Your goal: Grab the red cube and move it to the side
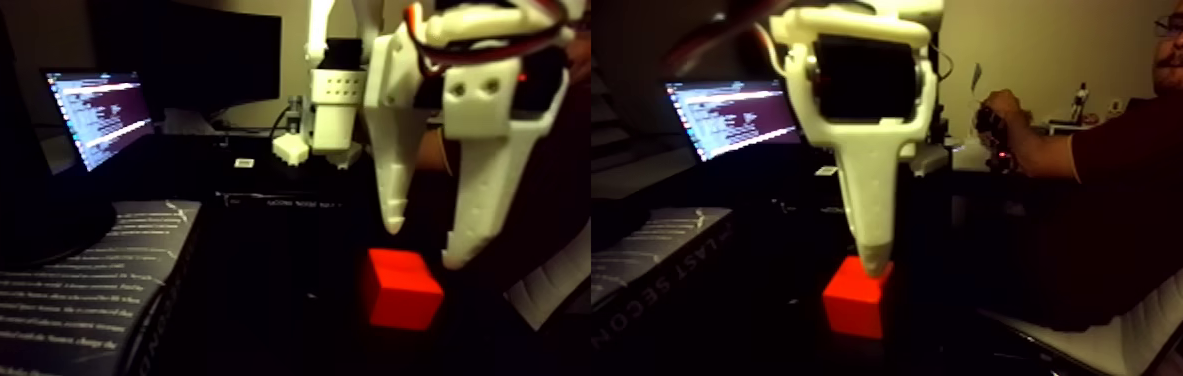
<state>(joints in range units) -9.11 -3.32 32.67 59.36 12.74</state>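
Hovering over red cube [402, 290], claw [424, 240] spread open, empty; cube flat on table, corner toward camera, no long axis.

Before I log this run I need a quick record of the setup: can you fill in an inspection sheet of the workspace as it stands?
Surface: dark table, dimly lit.
Job's things: red cube resting on the table, directly below the fingertips.
Clutter: a book with printed text at left; a lit laptop behind it.
Grippers: white gripper pointing down, jaws open, tips just above the cube, not closed on it.
Cables: wires at the top of the gripper body.
Surroundings: a person seated on a chair at right; a second white arm behind; pale wall.
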